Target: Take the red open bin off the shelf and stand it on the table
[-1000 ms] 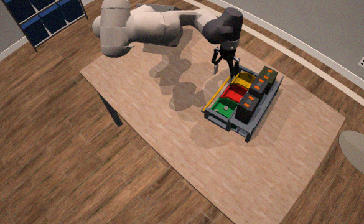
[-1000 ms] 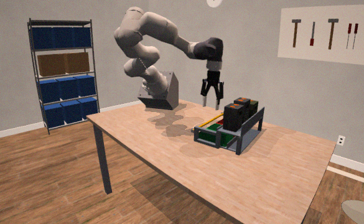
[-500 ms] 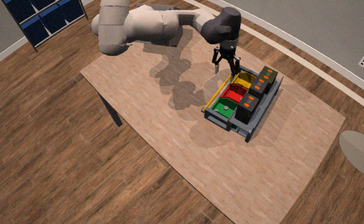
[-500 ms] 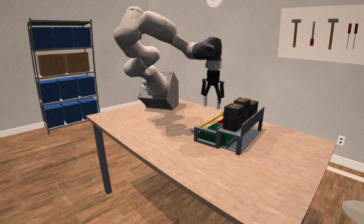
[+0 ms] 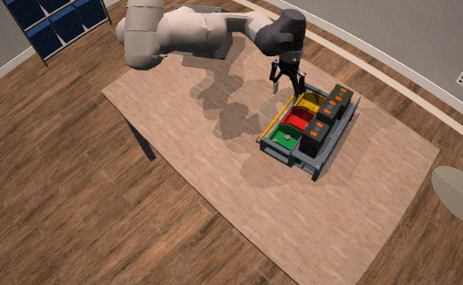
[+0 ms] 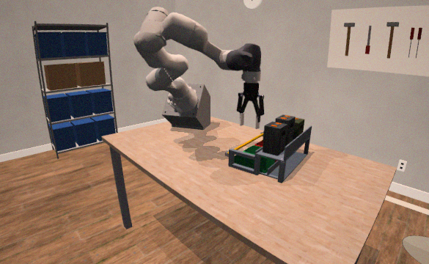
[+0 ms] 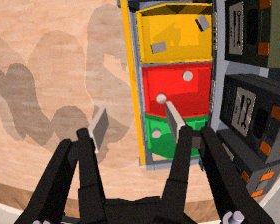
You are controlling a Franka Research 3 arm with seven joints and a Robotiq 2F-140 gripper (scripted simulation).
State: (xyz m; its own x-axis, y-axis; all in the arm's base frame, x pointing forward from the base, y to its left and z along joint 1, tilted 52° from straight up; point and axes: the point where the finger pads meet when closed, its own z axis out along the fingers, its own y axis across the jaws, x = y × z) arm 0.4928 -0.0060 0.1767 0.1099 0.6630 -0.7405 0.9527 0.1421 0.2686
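Nothing of the task seems done yet: the gripper (image 5: 286, 86) hangs half open and empty above the table (image 5: 199, 158); farther, at about 5 o'clock, the red bin (image 5: 298, 118) sits on the shelf (image 5: 316, 172) between its neighbours, parts probably inside.

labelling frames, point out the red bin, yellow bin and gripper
red bin (image 5: 297, 117), top view, its floor.
yellow bin (image 5: 310, 101), top view, its floor.
gripper (image 6: 250, 123), exterior view, between its fingertips.
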